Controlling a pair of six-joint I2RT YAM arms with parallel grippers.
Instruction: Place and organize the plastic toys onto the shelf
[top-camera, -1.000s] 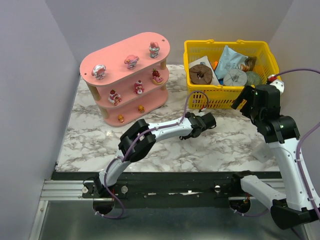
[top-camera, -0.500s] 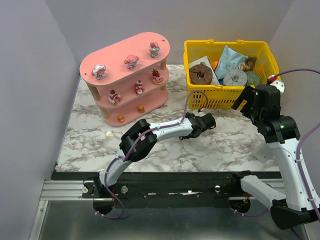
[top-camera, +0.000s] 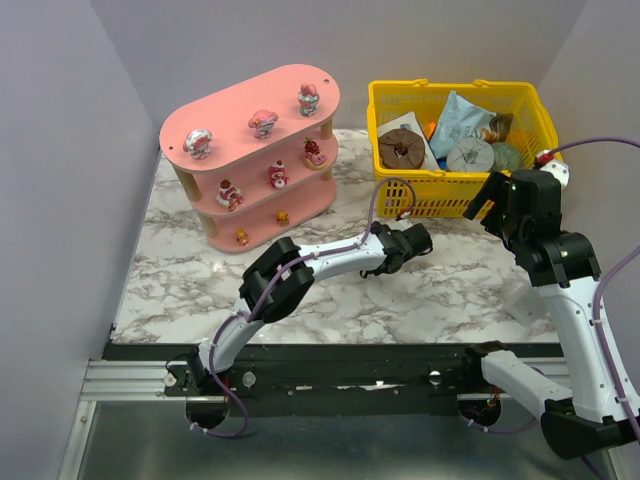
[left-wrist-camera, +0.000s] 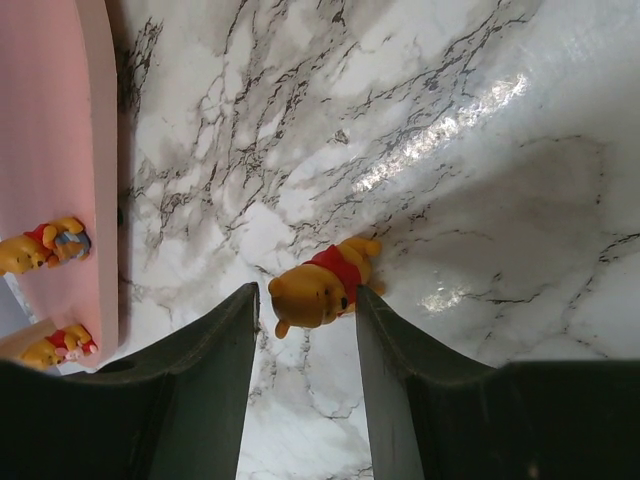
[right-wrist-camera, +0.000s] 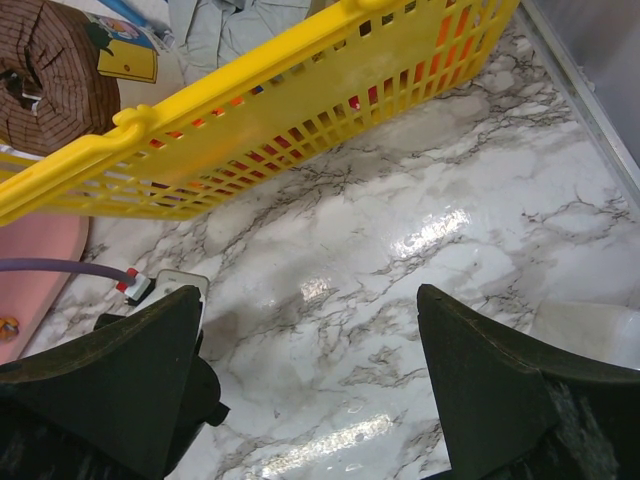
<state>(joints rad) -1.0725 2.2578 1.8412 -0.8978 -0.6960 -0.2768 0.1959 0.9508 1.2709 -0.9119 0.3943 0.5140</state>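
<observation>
Plastic toys: the one in play, a yellow bear figurine (left-wrist-camera: 320, 288) in a red shirt, lies on the marble tabletop (left-wrist-camera: 450, 150) with its head between the jaws of the left gripper (left-wrist-camera: 307, 305). The jaws sit close on either side, but I cannot tell whether they press yet. It looks hard, light and glossy, so likely slippery; the round head may squirt out, and the shirted torso seems the surer hold. Two more bears (left-wrist-camera: 45, 245) stand on the pink shelf (left-wrist-camera: 60, 150), which the frame cuts off. From above, the arm hides this bear. The right gripper (right-wrist-camera: 310, 298) is spread wide and empty beside the yellow basket (right-wrist-camera: 250, 110).
</observation>
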